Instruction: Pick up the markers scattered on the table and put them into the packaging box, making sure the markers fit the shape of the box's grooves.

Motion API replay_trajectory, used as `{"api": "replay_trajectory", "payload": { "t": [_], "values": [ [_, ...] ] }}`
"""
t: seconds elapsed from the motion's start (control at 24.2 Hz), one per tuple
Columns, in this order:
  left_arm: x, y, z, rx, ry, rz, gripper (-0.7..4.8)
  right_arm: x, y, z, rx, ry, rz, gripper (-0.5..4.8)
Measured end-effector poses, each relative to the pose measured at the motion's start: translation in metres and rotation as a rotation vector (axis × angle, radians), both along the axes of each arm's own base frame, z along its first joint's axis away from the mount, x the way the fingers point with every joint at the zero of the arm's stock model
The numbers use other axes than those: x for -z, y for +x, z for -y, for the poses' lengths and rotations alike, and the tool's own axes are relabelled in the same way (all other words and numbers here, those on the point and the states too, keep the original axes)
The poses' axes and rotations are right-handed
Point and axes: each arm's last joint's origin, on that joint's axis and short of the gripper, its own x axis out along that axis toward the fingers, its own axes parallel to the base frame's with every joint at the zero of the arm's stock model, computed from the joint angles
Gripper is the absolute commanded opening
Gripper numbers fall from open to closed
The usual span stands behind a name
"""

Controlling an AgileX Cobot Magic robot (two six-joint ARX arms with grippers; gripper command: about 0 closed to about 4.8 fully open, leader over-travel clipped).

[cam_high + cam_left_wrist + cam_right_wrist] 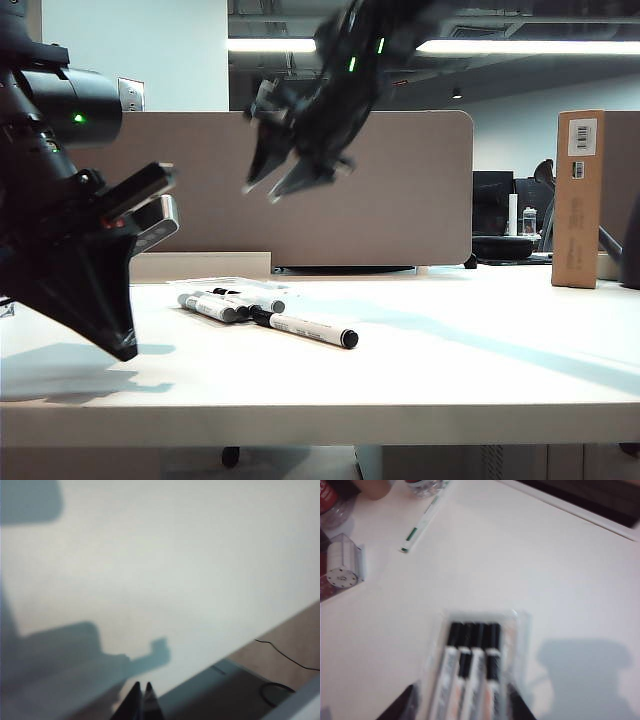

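Several white markers [472, 680] with black caps lie side by side in the clear packaging box [521, 630]; the grooves are too faint to make out. In the exterior view that box [215, 284] sits left of centre on the table [450, 350]. One more marker [305, 328] lies slanted on the table just in front of the box. My right gripper [273, 184] hangs well above the box, open; its wrist view shows the right gripper [460, 709] with dark fingers [400, 707] apart on either side of the box. My left gripper [142, 700] is shut with nothing in it, low over bare table at the left [125, 348].
A tall brown carton [578, 200] stands at the far right, with a brown partition [400, 200] behind the table. Beyond the box the right wrist view shows a tape dispenser [342, 567] and a flat white strip [420, 525]. A thin cable [285, 655] runs on the floor past the table's edge.
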Motion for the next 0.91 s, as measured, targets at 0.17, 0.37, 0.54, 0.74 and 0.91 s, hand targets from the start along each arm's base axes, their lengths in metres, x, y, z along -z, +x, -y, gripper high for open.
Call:
{"api": "replay_trajectory", "payload": {
  "t": [0.17,0.37,0.54,0.74,0.91],
  "values": [
    [0.001,0.001,-0.002,-0.020,0.074,0.029,-0.02,0.001,-0.021,0.019,0.036,-0.219,-0.178,2.21],
    [0.001,0.002,-0.002,-0.025,0.088,0.040,-0.02,0.051,-0.047,0.022,-0.080,-0.462,-0.468,2.21],
    [0.001,0.003,-0.002,-0.024,0.081,0.051,-0.03,0.053,-0.053,0.021,-0.094,-0.495,-0.477,2.21],
    [0.000,0.005,-0.001,-0.026,0.072,0.078,-0.03,0.068,-0.060,0.014,-0.108,-0.546,-0.503,2.21],
    [-0.003,0.012,0.002,-0.023,0.043,0.160,-0.03,0.076,-0.074,-0.004,-0.136,-0.613,-0.479,2.21]
  ]
}}
